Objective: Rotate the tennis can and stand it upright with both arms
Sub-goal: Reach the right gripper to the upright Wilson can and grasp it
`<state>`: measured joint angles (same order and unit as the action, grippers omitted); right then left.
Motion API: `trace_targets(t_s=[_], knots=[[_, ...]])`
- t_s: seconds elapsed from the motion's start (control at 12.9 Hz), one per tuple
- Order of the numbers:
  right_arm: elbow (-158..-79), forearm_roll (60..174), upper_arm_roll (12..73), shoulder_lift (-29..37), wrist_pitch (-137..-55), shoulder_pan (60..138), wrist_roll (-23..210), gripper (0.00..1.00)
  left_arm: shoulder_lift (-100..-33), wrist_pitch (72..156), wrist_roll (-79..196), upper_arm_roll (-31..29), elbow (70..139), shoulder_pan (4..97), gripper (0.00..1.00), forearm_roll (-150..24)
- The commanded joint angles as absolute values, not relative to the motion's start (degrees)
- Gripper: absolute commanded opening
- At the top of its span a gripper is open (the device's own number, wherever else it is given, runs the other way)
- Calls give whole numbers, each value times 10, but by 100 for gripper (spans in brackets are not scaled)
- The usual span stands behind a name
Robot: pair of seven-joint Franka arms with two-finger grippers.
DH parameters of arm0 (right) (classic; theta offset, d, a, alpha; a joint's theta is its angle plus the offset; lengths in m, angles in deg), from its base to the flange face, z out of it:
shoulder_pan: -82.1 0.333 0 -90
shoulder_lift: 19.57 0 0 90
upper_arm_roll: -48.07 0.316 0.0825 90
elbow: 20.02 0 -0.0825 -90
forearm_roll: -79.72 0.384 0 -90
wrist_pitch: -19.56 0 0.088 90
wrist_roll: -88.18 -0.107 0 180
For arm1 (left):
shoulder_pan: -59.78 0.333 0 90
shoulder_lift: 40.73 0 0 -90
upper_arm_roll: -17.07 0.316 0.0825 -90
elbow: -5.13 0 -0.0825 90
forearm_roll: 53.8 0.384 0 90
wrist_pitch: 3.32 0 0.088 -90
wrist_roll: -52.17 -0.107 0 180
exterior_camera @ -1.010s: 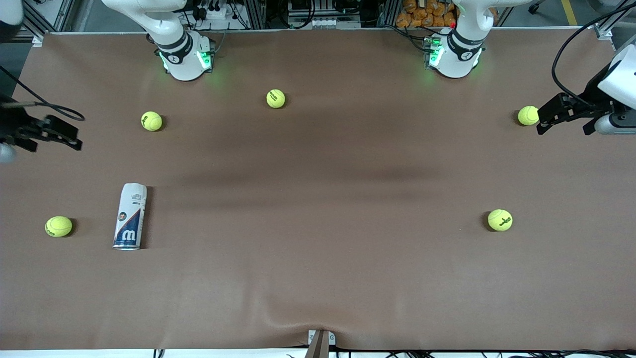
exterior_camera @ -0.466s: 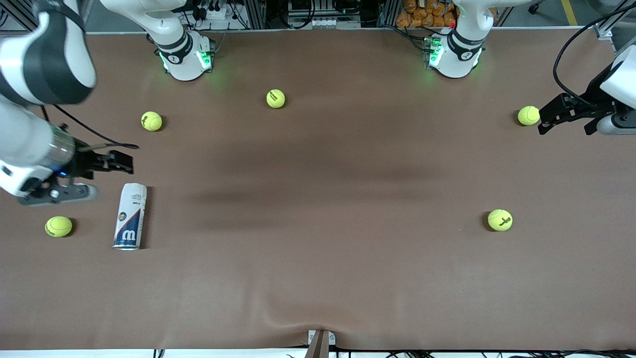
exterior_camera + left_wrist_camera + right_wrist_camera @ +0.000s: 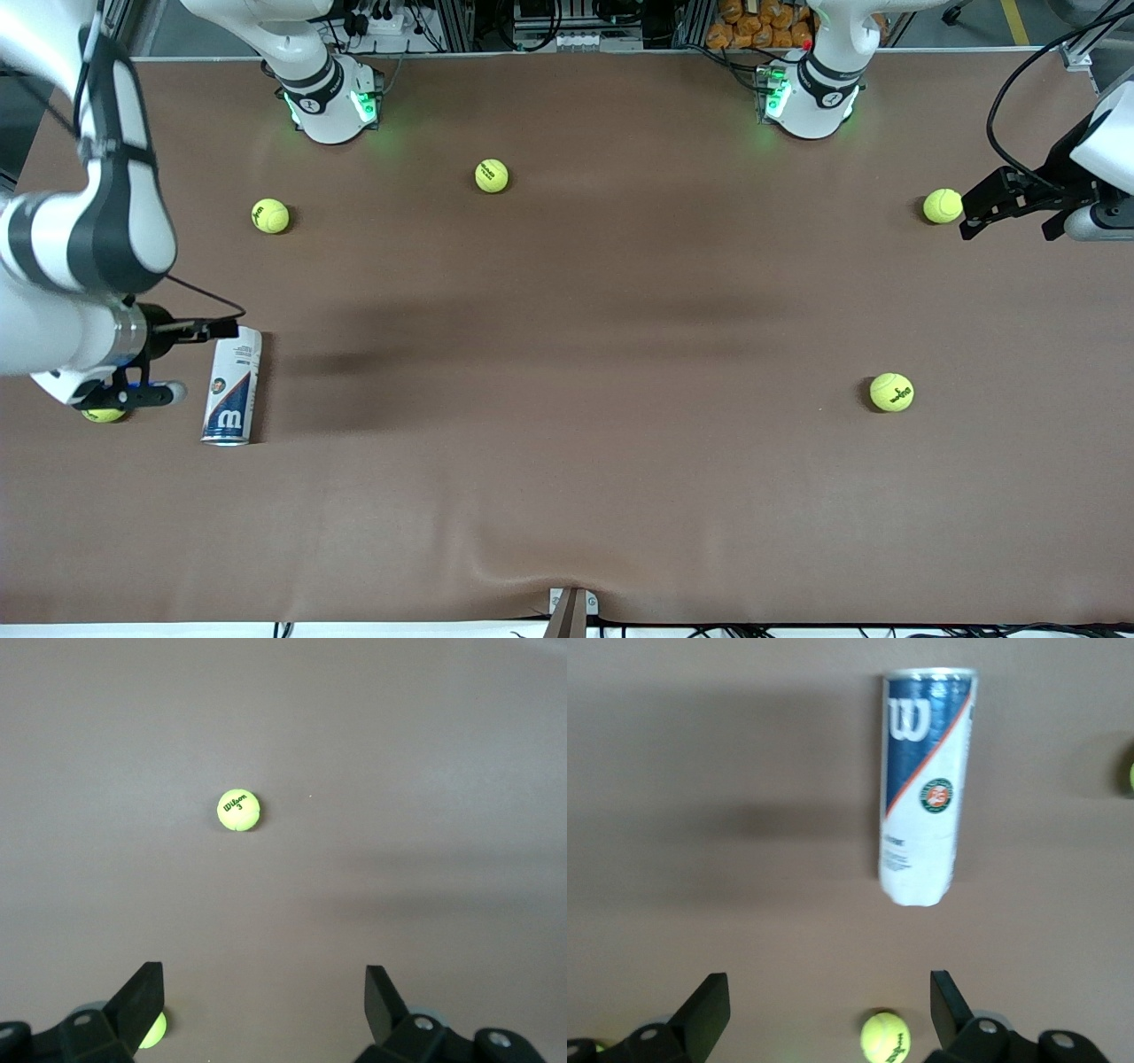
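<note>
The tennis can [image 3: 232, 385] lies on its side on the brown table near the right arm's end, with its navy "W" end toward the front camera. In the right wrist view the tennis can [image 3: 926, 788] lies lengthwise ahead of the fingers. My right gripper [image 3: 217, 330] hovers open over the table by the can's white end, and the right gripper [image 3: 830, 1010] holds nothing. My left gripper [image 3: 970, 213] waits open at the left arm's end of the table, beside a tennis ball [image 3: 942, 206]. The left gripper [image 3: 264, 1001] has bare table between its fingers.
Yellow-green tennis balls lie scattered: one [image 3: 270, 215] farther from the front camera than the can, one [image 3: 492, 175] near the bases, one [image 3: 891, 392] toward the left arm's end. Another ball [image 3: 104, 414] is half hidden under the right arm's wrist, beside the can.
The right arm has swung in from the table's end, bringing its open gripper over the table by the can's white end. The left arm has hardly moved.
</note>
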<state>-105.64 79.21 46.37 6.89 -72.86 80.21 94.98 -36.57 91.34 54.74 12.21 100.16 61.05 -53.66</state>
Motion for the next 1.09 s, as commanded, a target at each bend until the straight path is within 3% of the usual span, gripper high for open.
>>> trace_targets(t_s=[0.0, 0.62, 1.01], knots=[[-1043, 785, 469, 97, -764, 784, 991, 100, -367, 907, 559, 118, 996, 615, 100, -539], [-1053, 785, 469, 193, -914, 747, 1148, 100, -367, 907, 559, 118, 995, 616, 100, -539], [-1098, 788, 469, 211, -985, 745, 1177, 100, -367, 907, 559, 118, 995, 615, 100, -540]])
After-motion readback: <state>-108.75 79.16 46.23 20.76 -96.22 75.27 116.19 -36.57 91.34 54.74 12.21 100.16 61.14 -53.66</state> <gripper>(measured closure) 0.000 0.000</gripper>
